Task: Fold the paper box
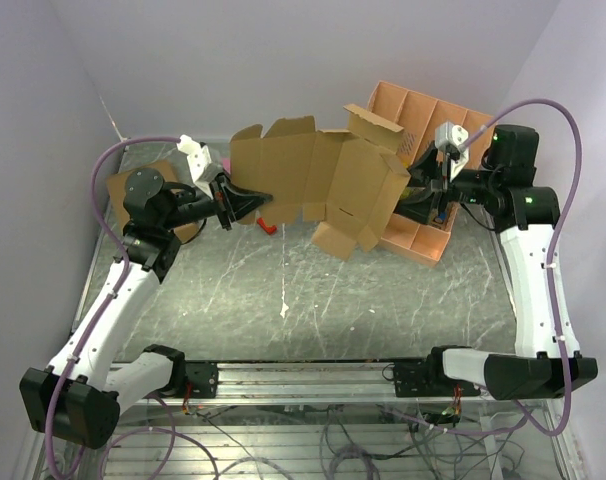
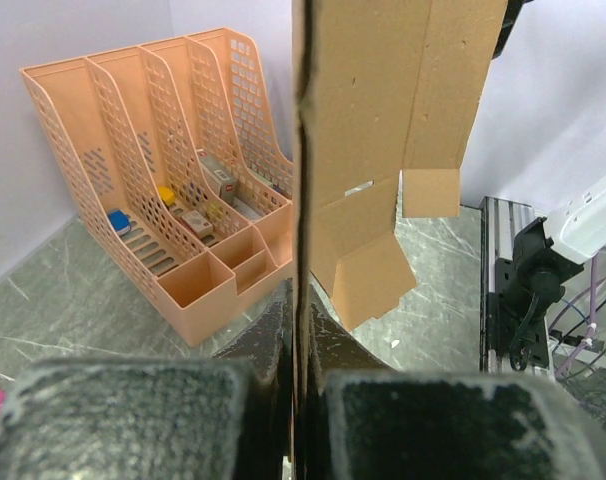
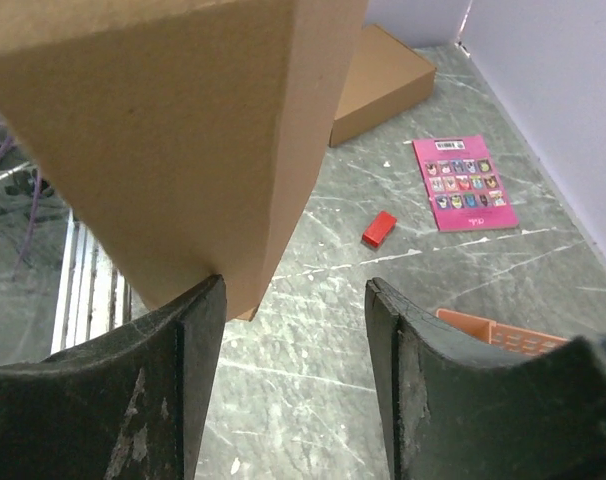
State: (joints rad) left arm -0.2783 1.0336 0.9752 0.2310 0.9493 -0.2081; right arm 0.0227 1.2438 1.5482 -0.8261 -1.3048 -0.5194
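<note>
The paper box is a flat brown cut-out sheet with creases and tab flaps, held up above the table. My left gripper is shut on its lower left edge. In the left wrist view the sheet runs edge-on between the closed jaws of the left gripper. My right gripper is open at the sheet's right end. In the right wrist view a panel of the sheet rests against the left finger, and the gap of the right gripper is empty.
An orange file organiser lies behind the sheet's right end and shows in the left wrist view. A red block, a pink booklet and a larger flat cardboard box lie on the table at the left.
</note>
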